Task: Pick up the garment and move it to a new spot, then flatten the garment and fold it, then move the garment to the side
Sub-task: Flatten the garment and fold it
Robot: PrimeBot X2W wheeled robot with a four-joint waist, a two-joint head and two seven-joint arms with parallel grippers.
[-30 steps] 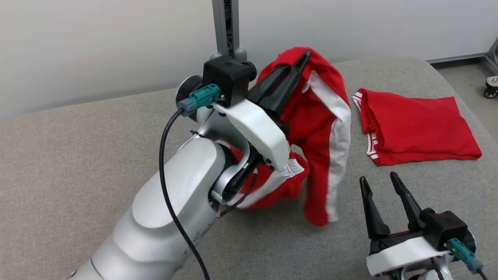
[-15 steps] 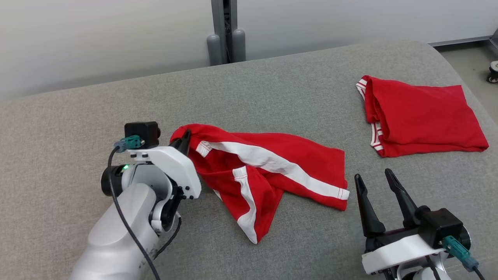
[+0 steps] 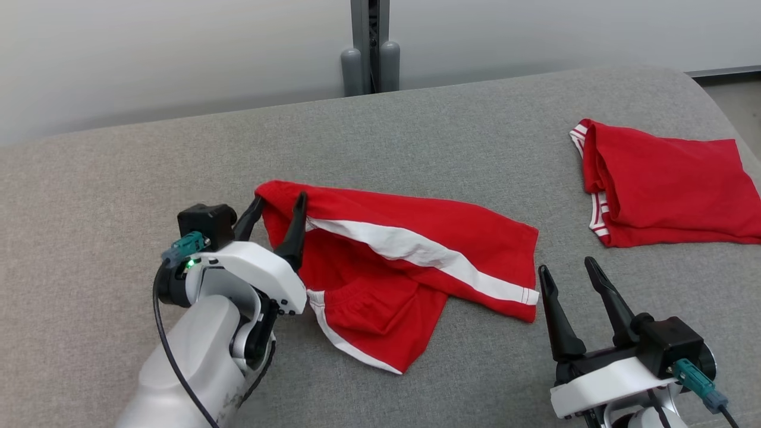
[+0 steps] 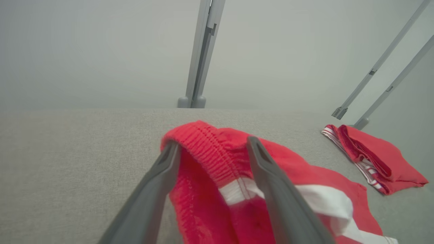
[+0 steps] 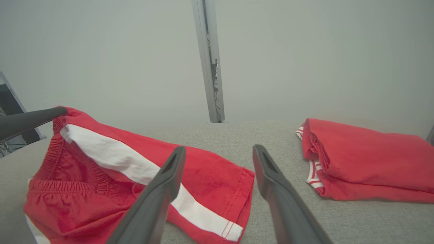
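Observation:
The garment [image 3: 386, 297], red shorts with a white side stripe, lies crumpled on the grey cushion [image 3: 119, 178] left of centre. My left gripper [image 3: 279, 199] is open at its left end, one finger on each side of the elastic waistband [image 4: 203, 142], which bulges up between them. One left finger [image 5: 30, 120] reaches the waistband in the right wrist view, where the garment [image 5: 112, 159] spreads at the left. My right gripper [image 3: 566, 266] is open just right of the garment's hem, touching nothing; it [image 5: 219, 148] points across the cushion.
A second red garment [image 3: 666, 190], folded, lies at the cushion's far right, apart from the shorts. A grey post [image 3: 370, 47] rises behind the cushion against a pale wall. The cushion's rounded right edge drops to the floor [image 3: 737, 95].
My left arm has brought the garment down from mid-air onto the cushion, to the left, and its fingers have opened off the waistband. The right gripper has stayed put.

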